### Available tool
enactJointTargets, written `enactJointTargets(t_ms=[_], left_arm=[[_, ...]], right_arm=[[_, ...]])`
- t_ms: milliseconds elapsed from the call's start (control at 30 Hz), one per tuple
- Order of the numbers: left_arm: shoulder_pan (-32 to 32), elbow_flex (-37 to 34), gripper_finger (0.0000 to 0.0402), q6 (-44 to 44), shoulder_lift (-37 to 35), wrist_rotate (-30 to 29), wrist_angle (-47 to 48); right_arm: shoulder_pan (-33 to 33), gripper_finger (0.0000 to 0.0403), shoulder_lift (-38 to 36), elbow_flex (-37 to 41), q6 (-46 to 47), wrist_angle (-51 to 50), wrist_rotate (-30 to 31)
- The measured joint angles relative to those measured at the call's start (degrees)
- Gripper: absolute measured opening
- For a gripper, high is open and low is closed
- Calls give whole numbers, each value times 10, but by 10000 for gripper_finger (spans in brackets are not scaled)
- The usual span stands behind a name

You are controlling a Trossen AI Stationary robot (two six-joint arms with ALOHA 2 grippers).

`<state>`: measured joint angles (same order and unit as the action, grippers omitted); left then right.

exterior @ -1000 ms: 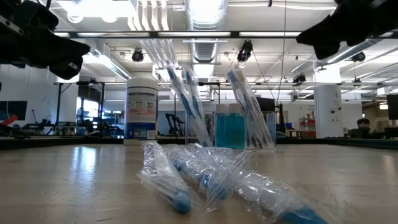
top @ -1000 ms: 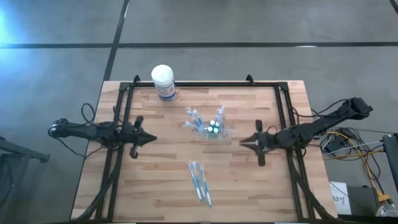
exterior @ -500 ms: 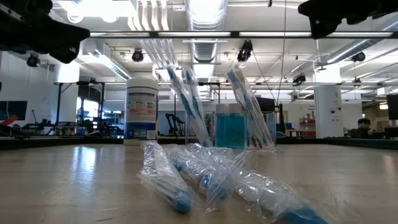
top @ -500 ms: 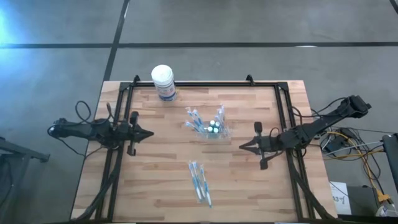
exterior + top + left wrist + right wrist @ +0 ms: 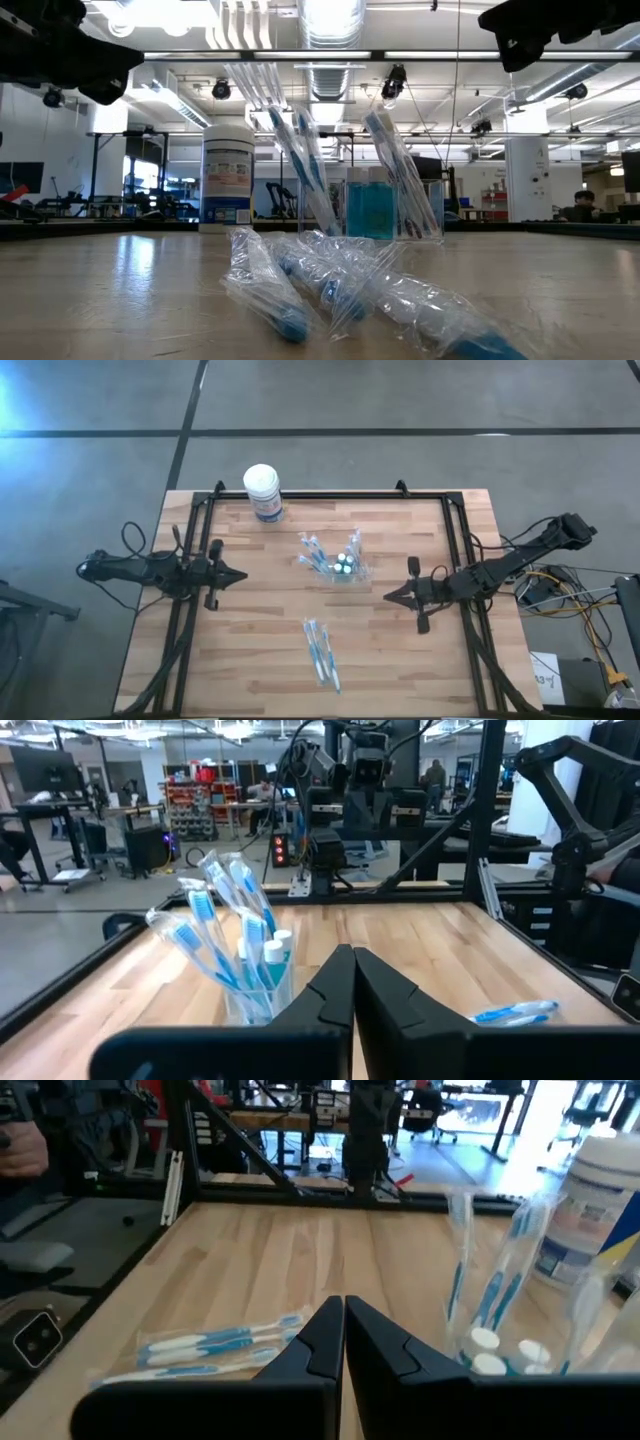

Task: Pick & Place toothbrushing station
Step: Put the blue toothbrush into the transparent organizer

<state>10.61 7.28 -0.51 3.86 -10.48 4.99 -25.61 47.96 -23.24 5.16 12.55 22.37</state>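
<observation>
The toothbrushing station is a small clear plastic holder standing on its base near the table's middle, with wrapped blue toothbrushes and small tubes upright in it; it also shows in the low view, the left wrist view and the right wrist view. My left gripper is shut and empty above the table's left side. My right gripper is shut and empty above the table's right side. Both point toward the station, well apart from it.
A white-lidded round canister with a blue label stands at the far left edge. Several wrapped toothbrushes lie flat near the front middle. A black frame rail runs around the table.
My left gripper has risen a little. My right gripper has shifted slightly toward the near edge. The station and the loose toothbrushes have stayed where they were.
</observation>
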Motion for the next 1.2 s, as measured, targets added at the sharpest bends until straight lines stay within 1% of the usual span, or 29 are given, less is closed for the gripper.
enactJointTargets(t_ms=[167,333,433,533,767,867,1000,1100,1200], left_arm=[[0,0,13,13,0,0,0],[0,0,13,35,0,1,0],[0,0,9,45,0,1,0],[0,0,6,51,0,1,0],[0,0,17,49,0,1,3],[1,0,20,49,0,5,12],[0,0,18,42,0,6,23],[0,-1,16,26,0,6,26],[0,-1,14,16,0,6,28]], right_arm=[[0,8,36,0,18,5,0],[0,8,106,-14,70,25,-1],[0,8,158,-45,114,20,-8],[0,8,222,-86,161,-7,-18],[1,11,384,-213,232,-64,-22],[7,25,446,-292,286,-141,-42],[11,55,529,-418,356,-307,-45],[11,78,583,-511,387,-424,-60],[14,100,631,-592,406,-501,-93]])
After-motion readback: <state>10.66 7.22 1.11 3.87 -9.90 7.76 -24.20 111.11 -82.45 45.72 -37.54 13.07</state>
